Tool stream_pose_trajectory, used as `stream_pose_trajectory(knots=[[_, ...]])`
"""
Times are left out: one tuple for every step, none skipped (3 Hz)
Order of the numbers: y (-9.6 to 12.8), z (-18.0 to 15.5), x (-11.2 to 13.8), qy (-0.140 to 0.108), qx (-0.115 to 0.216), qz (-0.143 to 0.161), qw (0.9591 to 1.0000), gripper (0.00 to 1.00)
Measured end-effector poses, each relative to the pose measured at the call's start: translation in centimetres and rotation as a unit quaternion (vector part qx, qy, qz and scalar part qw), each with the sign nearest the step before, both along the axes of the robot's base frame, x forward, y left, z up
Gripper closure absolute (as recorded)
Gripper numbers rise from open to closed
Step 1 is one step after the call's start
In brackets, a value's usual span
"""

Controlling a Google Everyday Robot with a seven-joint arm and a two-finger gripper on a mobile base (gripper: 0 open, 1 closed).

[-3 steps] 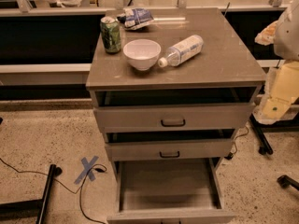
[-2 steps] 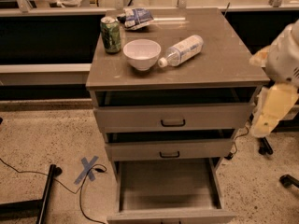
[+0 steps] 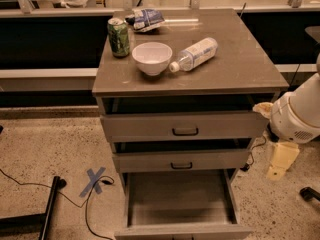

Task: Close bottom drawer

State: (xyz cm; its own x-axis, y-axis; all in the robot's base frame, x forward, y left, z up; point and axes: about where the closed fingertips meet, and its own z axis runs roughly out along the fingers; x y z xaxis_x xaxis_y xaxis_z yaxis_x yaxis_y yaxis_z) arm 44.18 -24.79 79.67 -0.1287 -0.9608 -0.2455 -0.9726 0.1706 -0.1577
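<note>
The bottom drawer (image 3: 180,200) is the lowest of three grey drawers and is pulled far out toward me; its tray is empty. Its front panel (image 3: 185,231) sits at the frame's lower edge, and its handle is cut off from view. The middle drawer (image 3: 181,160) and the top drawer (image 3: 184,125) are each slightly open, both with dark loop handles. My arm's white rounded body (image 3: 298,113) is at the cabinet's right side. The cream-coloured gripper (image 3: 280,160) hangs below it, level with the middle drawer, to the right of the cabinet and apart from it.
On the cabinet top (image 3: 250,69) stand a green can (image 3: 119,36), a white bowl (image 3: 151,57), a lying plastic bottle (image 3: 195,54) and a snack bag (image 3: 147,19). On the floor are a blue tape cross (image 3: 95,180), cables, a black stand leg (image 3: 47,214) at the left and a dark caster (image 3: 310,193) at the right.
The camera has not shifted, so the cabinet sits in the same place in view. My arm at the right has dropped, and the cream gripper is lower, beside the middle drawer. The drawers have not moved.
</note>
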Motion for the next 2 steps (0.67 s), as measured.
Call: stream_pose_trajectory(knots=[[-0.2,-0.7,0.3,0.014,0.009,0.002,0.9999,0.00],[-2.2,-8.0,0.1,0.040,0.029,0.007,0.9988,0.00]])
